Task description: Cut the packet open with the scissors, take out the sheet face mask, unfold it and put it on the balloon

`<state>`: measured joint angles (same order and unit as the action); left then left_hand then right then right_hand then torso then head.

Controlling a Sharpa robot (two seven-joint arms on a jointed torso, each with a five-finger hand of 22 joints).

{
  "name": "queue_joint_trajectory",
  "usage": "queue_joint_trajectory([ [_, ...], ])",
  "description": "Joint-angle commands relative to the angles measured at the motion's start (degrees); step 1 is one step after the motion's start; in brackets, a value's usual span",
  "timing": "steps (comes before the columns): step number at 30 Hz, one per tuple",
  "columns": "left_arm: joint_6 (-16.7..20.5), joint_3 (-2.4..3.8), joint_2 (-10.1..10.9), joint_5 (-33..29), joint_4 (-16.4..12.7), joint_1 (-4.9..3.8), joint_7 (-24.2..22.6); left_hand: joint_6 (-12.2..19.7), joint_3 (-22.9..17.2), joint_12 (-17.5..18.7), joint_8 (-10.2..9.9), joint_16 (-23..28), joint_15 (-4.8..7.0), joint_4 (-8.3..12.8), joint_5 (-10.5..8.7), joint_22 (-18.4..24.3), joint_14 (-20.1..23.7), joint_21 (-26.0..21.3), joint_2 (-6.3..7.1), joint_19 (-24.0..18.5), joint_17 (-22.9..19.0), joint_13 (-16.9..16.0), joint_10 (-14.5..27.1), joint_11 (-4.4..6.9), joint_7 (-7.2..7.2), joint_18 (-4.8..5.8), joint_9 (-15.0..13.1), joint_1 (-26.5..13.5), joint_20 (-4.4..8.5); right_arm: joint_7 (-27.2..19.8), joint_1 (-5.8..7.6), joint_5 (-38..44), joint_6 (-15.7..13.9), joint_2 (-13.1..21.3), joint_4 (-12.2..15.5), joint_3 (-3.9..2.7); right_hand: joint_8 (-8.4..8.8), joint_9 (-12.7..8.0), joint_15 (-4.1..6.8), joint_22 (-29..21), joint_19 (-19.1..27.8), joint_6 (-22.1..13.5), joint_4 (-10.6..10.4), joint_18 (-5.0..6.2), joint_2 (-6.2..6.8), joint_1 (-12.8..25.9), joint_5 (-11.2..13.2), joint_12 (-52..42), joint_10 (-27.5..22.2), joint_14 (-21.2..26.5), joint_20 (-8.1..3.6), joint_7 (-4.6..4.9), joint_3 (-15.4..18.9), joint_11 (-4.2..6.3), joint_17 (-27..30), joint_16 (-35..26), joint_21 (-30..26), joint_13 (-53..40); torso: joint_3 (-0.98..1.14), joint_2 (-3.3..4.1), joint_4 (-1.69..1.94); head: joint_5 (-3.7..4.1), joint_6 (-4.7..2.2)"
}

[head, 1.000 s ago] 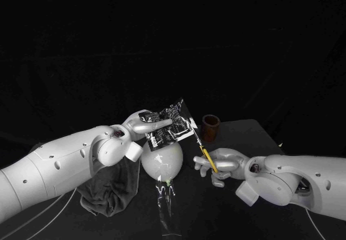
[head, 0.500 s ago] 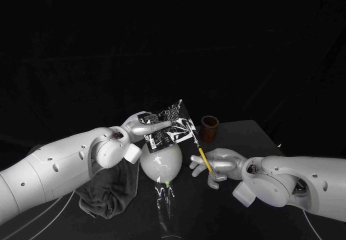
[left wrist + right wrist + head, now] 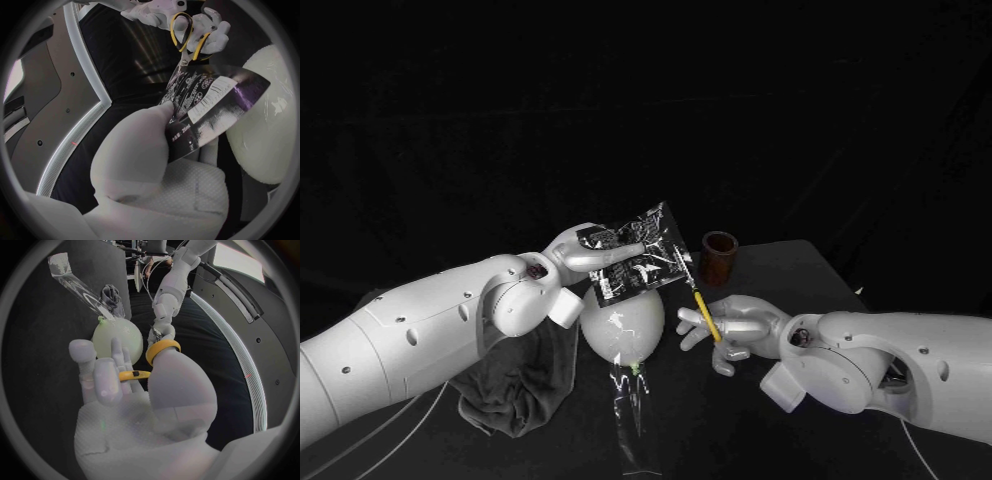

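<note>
Black desk (image 3: 798, 262) against a dark backdrop. The left hand (image 3: 584, 250) pinches the packet (image 3: 640, 255), held upright just above the white balloon (image 3: 623, 325). The right hand (image 3: 733, 330) grips the yellow-handled scissors (image 3: 705, 312), blades at the packet's edge.

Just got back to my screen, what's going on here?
The left hand holds the packet up by the balloon. The right hand holds the yellow-handled scissors, blades up at the packet's edge. No mask is out yet, and I cannot tell whether a cut has started. A dark cloth lies beside the balloon, and a brown cup stands behind it.
</note>
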<state>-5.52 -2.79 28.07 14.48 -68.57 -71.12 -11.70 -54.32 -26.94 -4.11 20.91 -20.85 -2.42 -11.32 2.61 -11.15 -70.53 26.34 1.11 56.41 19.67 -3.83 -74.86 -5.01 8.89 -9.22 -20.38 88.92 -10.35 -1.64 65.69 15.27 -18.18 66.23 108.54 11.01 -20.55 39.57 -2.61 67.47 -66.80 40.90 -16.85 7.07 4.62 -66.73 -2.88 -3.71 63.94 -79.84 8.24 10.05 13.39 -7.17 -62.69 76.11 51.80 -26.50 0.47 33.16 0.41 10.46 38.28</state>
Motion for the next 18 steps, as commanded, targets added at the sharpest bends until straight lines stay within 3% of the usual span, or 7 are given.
queue_joint_trajectory([
  [1,-1.8,0.0,-0.2,2.4,-0.5,0.01,-0.9,-0.3,-0.4,-0.1,0.3,-0.4,0.27,0.8,0.17,-0.1,-0.3,0.3,-0.64,0.1,0.1,-0.1,-0.4,-0.1,0.01,-1.15,-3.5,-0.1,0.46,-1.6,0.09,-0.6,-0.5,-0.2,0.2,-0.14,0.28,-0.1,-0.16,0.1,0.0,-1.1,0.0,1.13,0.38,0.2,0.1,-0.2,0.4,0.3,0.39,1.48,-0.4,-0.02,0.1,0.3,0.3,0.3,0.02,0.01,0.0,0.19,-0.1],
  [4,-1.8,0.0,-0.2,2.7,-0.5,0.01,-0.9,-0.3,-0.4,-0.1,0.3,-0.4,0.27,0.8,0.17,-0.1,-0.3,0.3,-0.64,0.1,0.1,-0.1,-0.4,-0.1,0.01,-1.15,-3.5,-0.1,0.46,-2.1,0.12,-1.3,-1.3,-0.3,0.2,-0.14,0.07,-0.1,-0.08,0.3,-0.1,-0.6,0.0,1.12,0.27,0.6,0.1,-0.4,0.9,0.3,0.38,1.34,-0.8,0.11,0.0,0.4,0.6,0.9,0.01,-0.02,0.0,0.33,-0.12],
  [7,-1.7,-0.01,-0.2,2.8,-0.5,0.01,-0.9,-0.3,-0.4,-0.1,0.3,-0.4,0.27,0.8,0.17,-0.1,-0.3,0.3,-0.64,0.1,0.1,-0.1,-0.4,-0.1,0.01,-1.15,-3.5,-0.1,0.46,-2.5,0.15,-1.7,-1.8,-0.4,0.2,-0.15,-0.61,0.0,0.31,1.2,-1.1,0.9,0.2,0.93,-0.81,0.3,0.1,-1.1,2.7,-0.4,0.15,0.79,-1.2,0.69,-0.9,1.1,2.1,1.6,0.03,-0.03,0.0,0.45,-0.25],
  [12,-1.6,-0.01,-0.2,2.9,-0.5,0.01,-1.0,-0.3,-0.4,-0.1,0.3,-0.4,0.27,0.8,0.17,-0.1,-0.3,0.3,-0.64,0.1,0.1,-0.1,-0.4,-0.1,0.01,-1.15,-3.5,-0.1,0.46,-2.7,0.17,-2.0,-2.4,-0.6,0.1,-0.15,-3.44,0.5,2.65,3.7,-3.9,6.9,0.5,0.22,-3.22,-1.5,0.1,-4.9,11.4,-2.3,-1.7,-2.16,0.1,3.49,-3.6,2.9,6.4,0.9,0.02,-0.01,-0.01,0.45,-0.25],
  [13,-1.6,-0.01,-0.2,2.9,-0.5,0.01,-1.0,-0.3,-0.4,-0.1,0.3,-0.4,0.28,0.8,0.17,-0.1,-0.3,0.4,-0.64,0.1,0.1,-0.1,-0.5,-0.1,0.02,-1.15,-3.5,-0.1,0.48,-2.7,0.17,-2.0,-2.5,-0.7,0.1,-0.15,-3.6,0.6,2.88,3.9,-4.1,7.3,0.5,0.15,-3.38,-1.6,0.1,-5.2,11.9,-2.4,-1.93,-2.38,0.4,3.72,-3.8,3.1,6.7,0.8,0.02,-0.01,-0.01,0.45,-0.25],
  [14,-1.6,-0.01,-0.2,2.9,-0.5,0.01,-1.0,-0.3,-0.4,-0.1,0.3,-0.4,0.28,0.8,0.17,-0.1,-0.3,0.4,-0.64,0.1,0.1,-0.1,-0.5,-0.1,0.02,-1.15,-3.5,-0.1,0.48,-2.7,0.17,-2.0,-2.6,-0.7,0.1,-0.15,-4.43,0.9,3.51,4.7,-5.0,8.9,0.5,-0.11,-3.95,-2.0,0.1,-6.5,14.4,-3.0,-2.48,-3.19,0.9,4.62,-4.6,3.6,8.1,0.0,0.01,0.0,0.0,0.43,-0.27],
  [18,-1.6,-0.01,-0.2,3.0,-0.5,0.01,-1.0,-0.3,-0.4,-0.1,0.3,-0.4,0.28,0.8,0.17,-0.1,-0.3,0.4,-0.64,0.1,0.1,-0.1,-0.5,-0.1,0.02,-1.15,-3.5,-0.1,0.48,-2.6,0.17,-1.8,-2.6,-0.7,0.0,-0.15,-5.41,1.4,4.7,5.4,-5.8,10.8,0.5,-0.38,-4.99,-2.9,0.1,-8.0,16.7,-3.6,-3.71,-4.44,2.5,5.71,-5.0,3.8,9.2,-1.6,0.0,0.01,-0.01,0.46,-0.23],
])
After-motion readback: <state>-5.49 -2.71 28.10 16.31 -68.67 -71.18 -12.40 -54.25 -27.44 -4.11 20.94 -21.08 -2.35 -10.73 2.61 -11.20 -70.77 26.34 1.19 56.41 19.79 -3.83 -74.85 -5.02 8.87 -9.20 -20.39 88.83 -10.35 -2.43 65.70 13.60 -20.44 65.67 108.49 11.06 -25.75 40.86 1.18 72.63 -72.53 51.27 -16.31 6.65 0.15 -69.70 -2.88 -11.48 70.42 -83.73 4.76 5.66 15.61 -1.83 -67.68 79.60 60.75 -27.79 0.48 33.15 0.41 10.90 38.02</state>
